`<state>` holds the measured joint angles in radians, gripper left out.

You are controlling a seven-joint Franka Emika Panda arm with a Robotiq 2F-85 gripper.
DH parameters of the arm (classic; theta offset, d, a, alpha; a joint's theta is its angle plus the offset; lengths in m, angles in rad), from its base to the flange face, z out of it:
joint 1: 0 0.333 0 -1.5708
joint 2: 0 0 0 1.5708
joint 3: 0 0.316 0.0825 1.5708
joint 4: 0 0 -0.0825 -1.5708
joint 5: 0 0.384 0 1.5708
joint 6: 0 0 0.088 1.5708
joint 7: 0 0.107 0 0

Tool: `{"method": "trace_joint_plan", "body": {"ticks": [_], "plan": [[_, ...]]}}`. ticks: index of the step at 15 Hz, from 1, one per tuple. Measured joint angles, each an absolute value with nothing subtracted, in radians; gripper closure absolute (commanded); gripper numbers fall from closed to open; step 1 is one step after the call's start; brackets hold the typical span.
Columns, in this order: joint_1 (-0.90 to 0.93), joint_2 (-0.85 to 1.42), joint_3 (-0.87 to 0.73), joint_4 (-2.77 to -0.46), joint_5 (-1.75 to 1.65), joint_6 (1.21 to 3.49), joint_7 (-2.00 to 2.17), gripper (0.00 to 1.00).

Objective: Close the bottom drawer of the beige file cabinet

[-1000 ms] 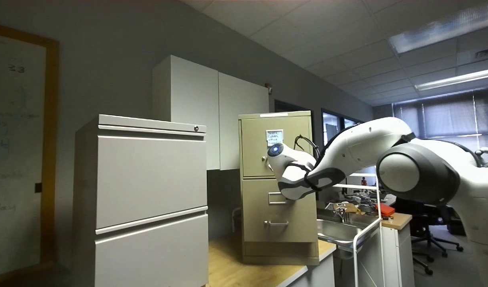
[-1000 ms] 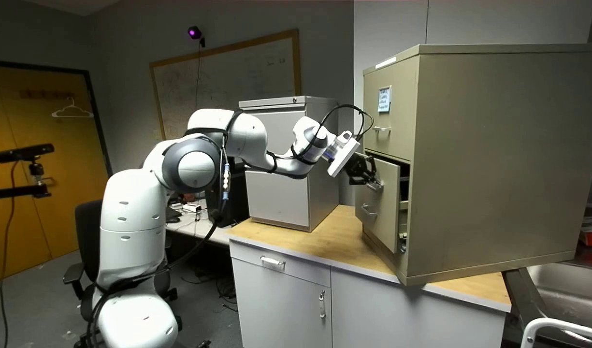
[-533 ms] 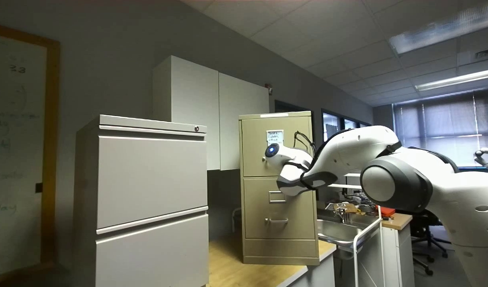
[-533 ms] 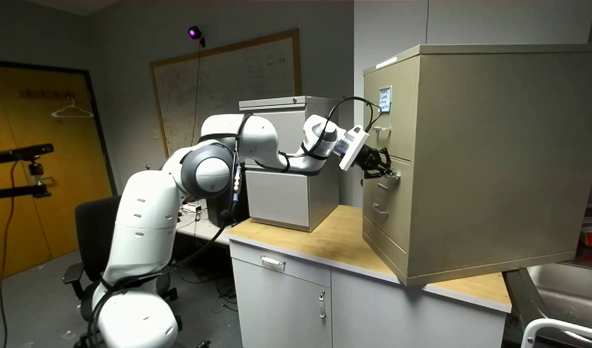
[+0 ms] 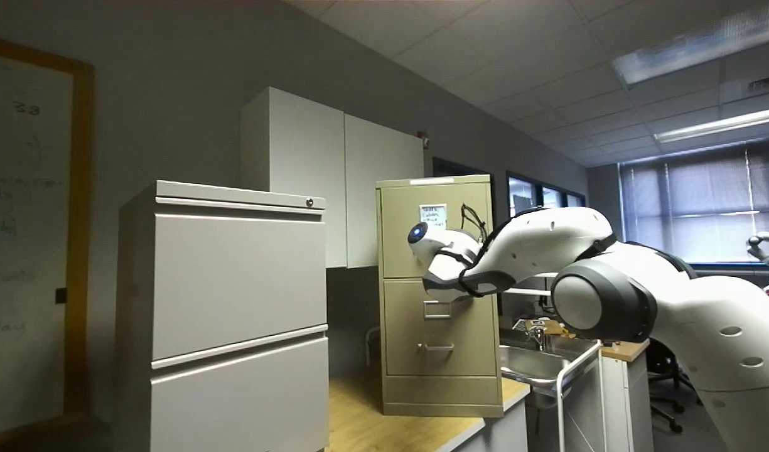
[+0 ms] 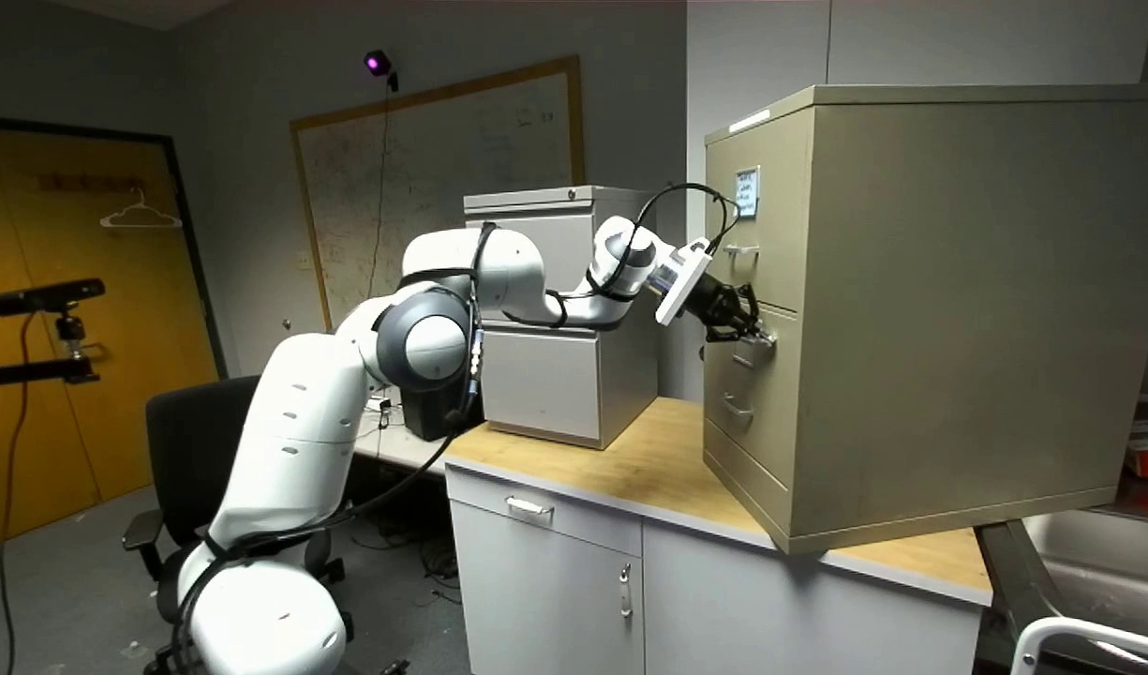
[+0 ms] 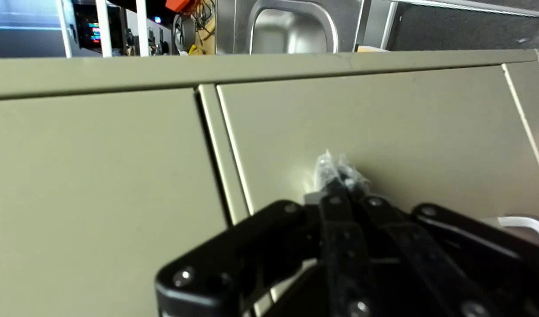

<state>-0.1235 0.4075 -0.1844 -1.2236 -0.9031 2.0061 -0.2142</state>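
The beige file cabinet [image 5: 393, 251] stands upright in both exterior views [image 6: 967, 300]; its top drawer front bears a white sheet. The bottom drawer [image 5: 409, 358] is flush with the cabinet body, and its side wall no longer shows in the exterior view [image 6: 772, 403]. It has a silver pull handle and a label holder. My gripper [image 6: 764, 337] is at the upper part of the bottom drawer front. In the wrist view the gripper [image 7: 337, 171] is shut with nothing between its plastic-wrapped tips, which are at or touching the drawer front [image 7: 383, 119]. In one exterior view the arm hides the gripper.
A grey-white lateral cabinet [image 5: 240, 282] stands beside the beige cabinet on the wooden counter [image 6: 630, 469]. A metal sink [image 7: 291, 33] and a white rail [image 5: 561, 395] lie on the far side. A white cupboard [image 5: 306, 182] hangs on the wall behind.
The bottom drawer was partly open one second ago; it has moved in and is flush. My shut gripper moved with it toward the cabinet. Over the last half second mainly the arm's links shifted.
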Motion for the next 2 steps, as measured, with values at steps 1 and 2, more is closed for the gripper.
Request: {"method": "trace_joint_plan", "body": {"ticks": [1, 2], "plan": [[-0.124, 0.418, -0.184, -1.201, -0.886, 1.989, -0.216, 1.0], [-0.127, 0.429, -0.184, -1.177, -0.862, 1.973, -0.223, 1.0]]}}
